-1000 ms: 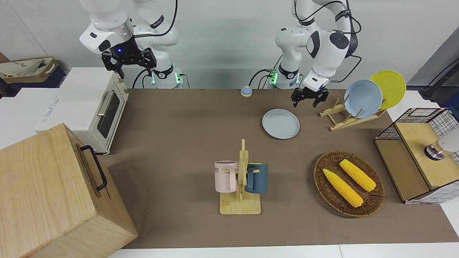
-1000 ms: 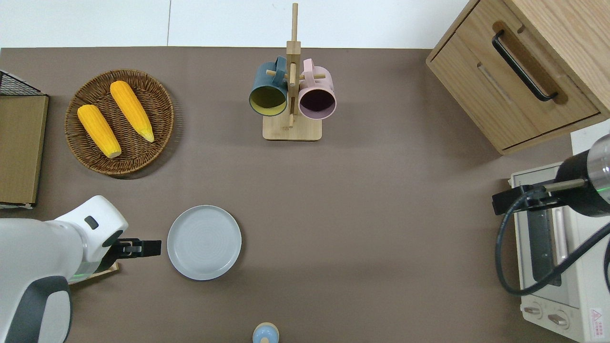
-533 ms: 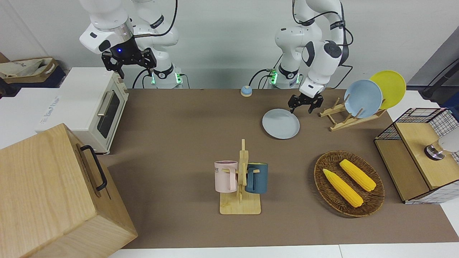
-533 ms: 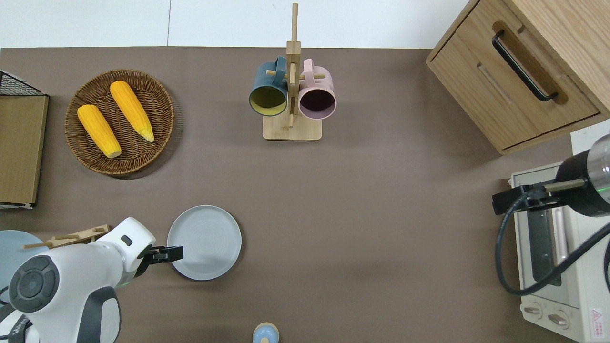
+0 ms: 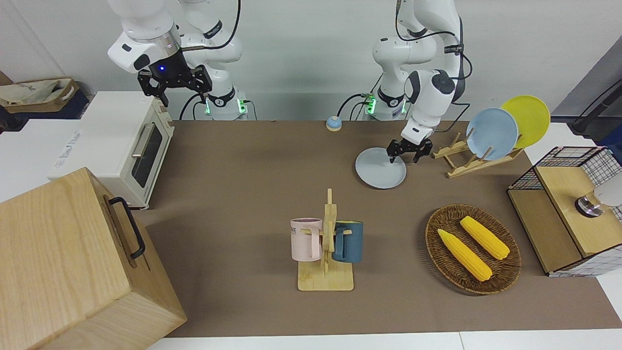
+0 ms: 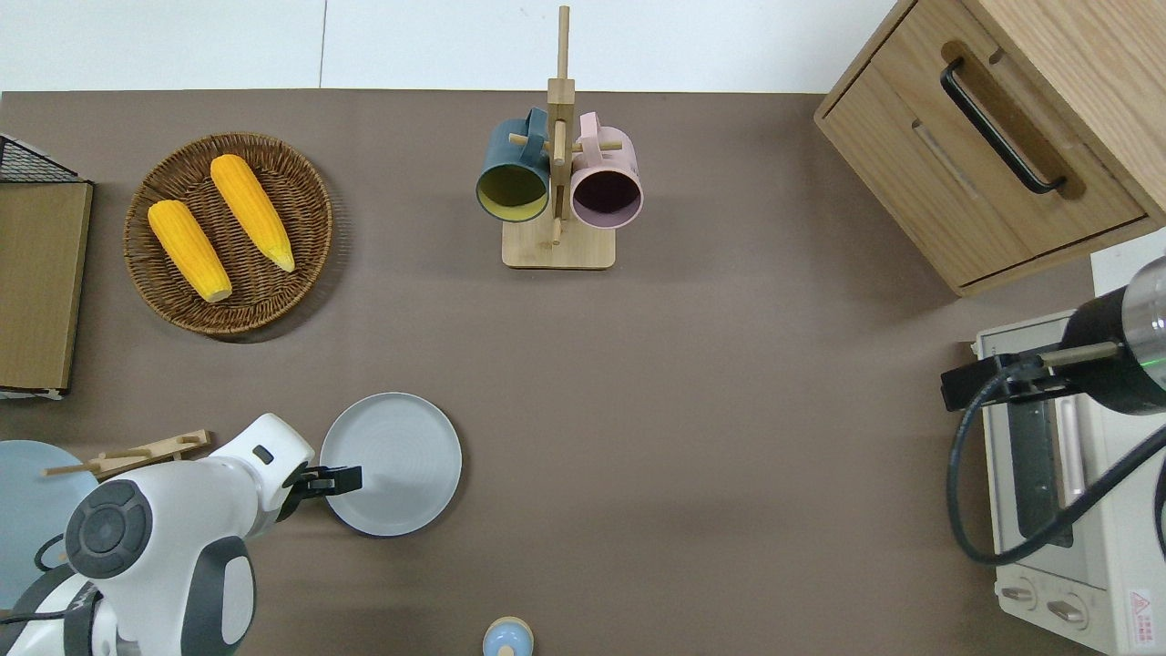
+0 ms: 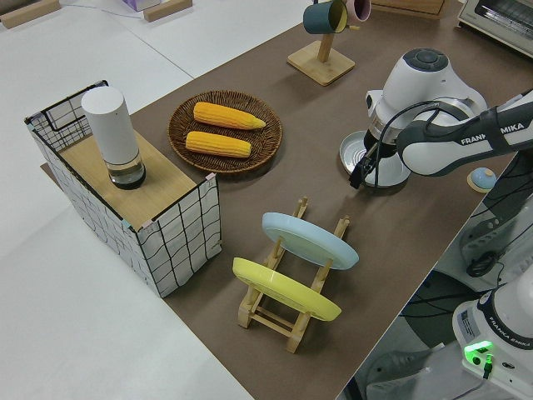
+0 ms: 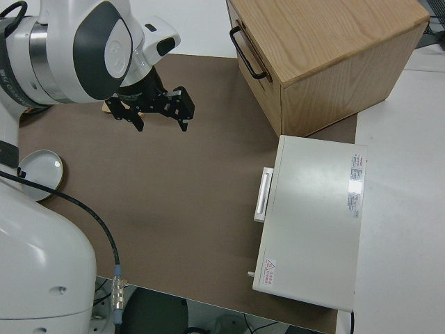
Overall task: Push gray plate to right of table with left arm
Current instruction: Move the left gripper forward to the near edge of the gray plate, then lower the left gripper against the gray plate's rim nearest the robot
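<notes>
toaster oven (image 6: 1057,474) cut by edge

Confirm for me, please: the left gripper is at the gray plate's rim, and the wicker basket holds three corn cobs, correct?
Not quite. The wicker basket holds two corn cobs, as the overhead view shows. The rest stands: the left gripper is at the gray plate's rim.

The gray plate (image 6: 391,463) lies on the table (image 6: 692,410) near the robots, toward the left arm's end. The left gripper (image 6: 342,477) sits over its rim. Farther out stand a wicker basket (image 6: 228,233) and a mug rack (image 6: 557,182). The right arm is parked.
</notes>
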